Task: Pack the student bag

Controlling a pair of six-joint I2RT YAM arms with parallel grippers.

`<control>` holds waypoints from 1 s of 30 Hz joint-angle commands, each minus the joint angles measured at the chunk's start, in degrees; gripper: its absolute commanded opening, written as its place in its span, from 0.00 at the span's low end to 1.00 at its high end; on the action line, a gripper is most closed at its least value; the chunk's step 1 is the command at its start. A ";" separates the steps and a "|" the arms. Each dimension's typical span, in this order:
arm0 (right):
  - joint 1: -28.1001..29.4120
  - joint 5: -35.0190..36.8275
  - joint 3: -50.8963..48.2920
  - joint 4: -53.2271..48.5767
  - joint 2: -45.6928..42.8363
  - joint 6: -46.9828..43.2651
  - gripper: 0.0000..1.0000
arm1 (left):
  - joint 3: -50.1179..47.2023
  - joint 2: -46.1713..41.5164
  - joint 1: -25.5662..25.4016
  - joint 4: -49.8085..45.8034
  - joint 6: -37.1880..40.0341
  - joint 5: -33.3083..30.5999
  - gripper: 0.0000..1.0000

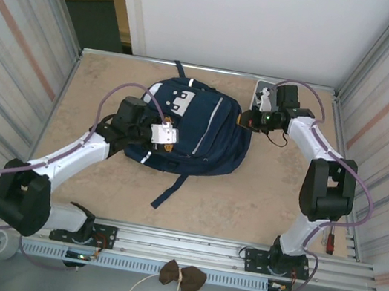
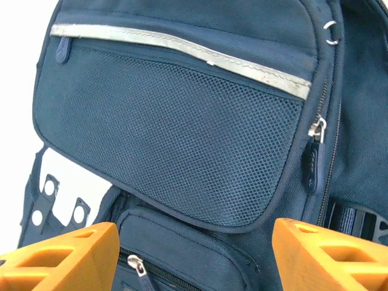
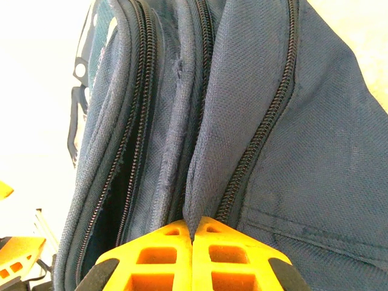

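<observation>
Tabletop [image 1: 260, 202] open before student bag [image 1: 204, 136]; left gripper [image 2: 194, 254] apart; right gripper [image 3: 193, 233] pinching its edge.

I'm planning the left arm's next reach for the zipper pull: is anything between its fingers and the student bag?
Nothing visible does. The left gripper has its fingers apart. Straight ahead lies the student bag, its mesh pocket and the zipper pull uncovered.

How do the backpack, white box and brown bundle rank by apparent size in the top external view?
Largest: backpack, by far.
Then brown bundle, then white box.
</observation>
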 commanded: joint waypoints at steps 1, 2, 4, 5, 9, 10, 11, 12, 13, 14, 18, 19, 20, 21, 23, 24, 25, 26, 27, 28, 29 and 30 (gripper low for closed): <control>-0.40 -3.47 3.83 -0.85 0.55 -2.64 0.00 | -1.33 0.90 0.36 1.57 9.06 3.16 0.68; -0.40 -3.56 4.18 -1.00 0.79 -2.65 0.00 | -1.47 1.24 0.37 1.78 10.12 3.42 0.68; -0.40 -3.71 4.77 -1.30 1.18 -2.65 0.00 | -1.55 2.02 0.37 2.19 11.47 3.84 0.68; -0.40 -3.69 4.90 -1.39 1.35 -2.73 0.00 | -1.47 2.45 0.37 2.37 12.12 4.11 0.67; -0.40 -3.56 4.93 -1.39 1.76 -2.65 0.00 | -1.02 3.75 0.04 2.00 14.11 5.25 0.66; -0.40 -3.48 4.92 -1.39 1.79 -2.65 0.00 | -0.96 3.93 -0.22 1.84 14.20 5.35 0.66; -0.33 -3.39 4.92 -1.55 1.89 -2.65 0.00 | -0.95 4.15 -0.42 1.80 14.53 5.53 0.66; -0.32 -3.35 4.92 -1.69 1.86 -2.65 0.00 | -0.95 4.37 -0.59 1.74 14.76 5.55 0.66; -0.31 -3.21 4.96 -1.87 1.77 -2.73 0.00 | -1.00 4.62 -0.76 1.76 14.93 5.56 0.66; -0.31 -3.21 4.83 -1.91 1.64 -2.78 0.00 | -0.91 4.97 -0.93 1.69 15.11 5.51 0.66; -0.31 -2.95 4.83 -2.24 1.35 -2.98 0.00 | -0.05 6.52 -1.22 0.43 15.95 4.95 0.66; -0.31 -2.94 4.84 -2.27 1.37 -3.07 0.00 | 0.18 6.87 -1.22 0.37 16.20 4.86 0.66; -0.31 -3.01 4.83 -2.29 1.34 -3.09 0.00 | 0.56 7.38 -1.43 0.21 16.54 4.94 0.66; -0.31 -2.99 4.83 -2.27 1.45 -3.09 0.00 | 0.87 7.89 -1.68 0.00 16.85 5.19 0.66; -0.31 -2.96 4.89 -2.27 1.60 -3.01 0.00 | 1.94 9.42 -2.52 -0.33 17.52 4.97 0.65; -0.31 -3.03 4.84 -2.27 1.67 -3.00 0.00 | 2.45 10.28 -2.96 -0.27 17.78 4.36 0.65; -0.31 -3.04 4.83 -2.27 1.69 -3.00 0.00 | 3.15 11.24 -3.37 -0.48 18.00 3.55 0.64; -0.32 -3.01 4.78 -2.30 1.54 -3.00 0.00 | 3.95 12.26 -3.65 -0.60 18.31 2.89 0.62; -0.31 -2.99 4.74 -2.27 1.43 -2.99 0.00 | 4.35 12.99 -3.68 -0.28 18.28 2.40 0.61; -0.31 -2.99 4.65 -2.34 1.46 -3.08 0.00 | 4.95 13.70 -3.70 -0.20 18.32 1.91 0.59; -0.35 -2.95 4.65 -2.50 1.45 -3.13 0.00 | 5.49 14.32 -3.76 -0.45 18.66 1.63 0.57; -0.31 -2.89 4.65 -2.67 1.45 -3.25 0.00 | 5.92 14.76 -3.76 -0.73 18.95 1.32 0.55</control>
